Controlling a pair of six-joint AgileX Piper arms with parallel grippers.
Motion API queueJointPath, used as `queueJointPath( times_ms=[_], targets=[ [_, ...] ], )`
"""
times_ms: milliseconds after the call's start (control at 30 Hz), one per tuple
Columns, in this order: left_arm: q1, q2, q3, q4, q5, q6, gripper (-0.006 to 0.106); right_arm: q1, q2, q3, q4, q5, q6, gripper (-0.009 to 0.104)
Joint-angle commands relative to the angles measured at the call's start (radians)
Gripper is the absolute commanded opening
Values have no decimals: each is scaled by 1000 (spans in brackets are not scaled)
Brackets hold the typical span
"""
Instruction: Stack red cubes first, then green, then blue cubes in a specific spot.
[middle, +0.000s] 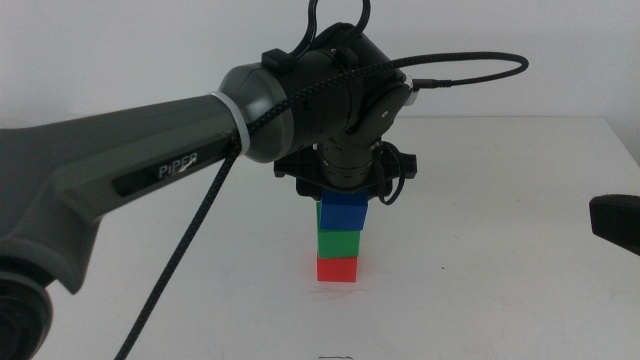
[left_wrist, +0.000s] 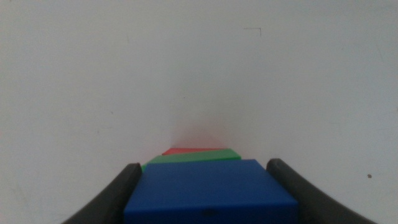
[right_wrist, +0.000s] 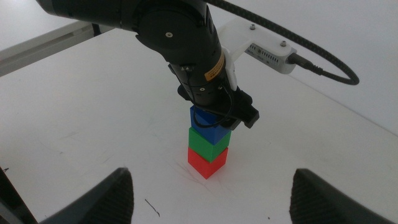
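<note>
Middle view: there's a 3-cube stack sitting on the white tabletop, red cube at the bottom, green cube on it, blue cube on top. The left gripper hangs straight over the stack from its big grey arm, right down at the blue cube. The right gripper only peeks in as a dark shape at the right edge, well apart from the stack.

Left wrist view: the blue cube fills the space between the left gripper's 2 dark fingers. They are closed on its sides, squeezing. Slivers of the green cube and red cube stick out beyond it.

Right wrist view: the right gripper has its fingers spread wide, holding nothing, with the stack out ahead: red cube, green cube, blue cube. The left gripper is on the blue one.
</note>
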Motion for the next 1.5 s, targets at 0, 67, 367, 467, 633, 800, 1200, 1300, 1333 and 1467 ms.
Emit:
queueJointPath(
  times_ms=[0, 67, 367, 467, 633, 800, 1200, 1300, 1333, 1467],
  targets=[
    [-2, -49, -29, 14, -14, -14, 13, -7, 1, -20, 5, -72, -16, 64],
    [-2, -49, -29, 14, -14, -14, 13, -7, 1, -20, 5, -72, -16, 64],
    [-2, -49, -29, 41, 15, -14, 42, -7, 1, -20, 5, -72, -16, 64],
    [-2, -49, -29, 48, 14, -14, 61, -7, 1, -20, 5, -72, -16, 64],
    [-2, -49, -29, 56, 14, -9, 76, -7, 1, -20, 5, -72, -16, 64],
    [-2, -49, -30, 62, 8, 4, 81, -7, 1, -20, 5, -72, -16, 64],
    [-2, -150, -31, 63, -59, 175, 92, -7, 1, -20, 5, -72, -16, 64],
    [-2, -215, -31, 69, -79, 220, 92, -7, 1, -20, 5, -72, -16, 64],
    [-2, -237, -31, 76, -79, 233, 92, -7, 1, -20, 5, -72, -16, 64],
    [-2, -317, -31, 103, -78, 291, 92, -7, 1, -20, 5, -72, -16, 64]
  ],
)
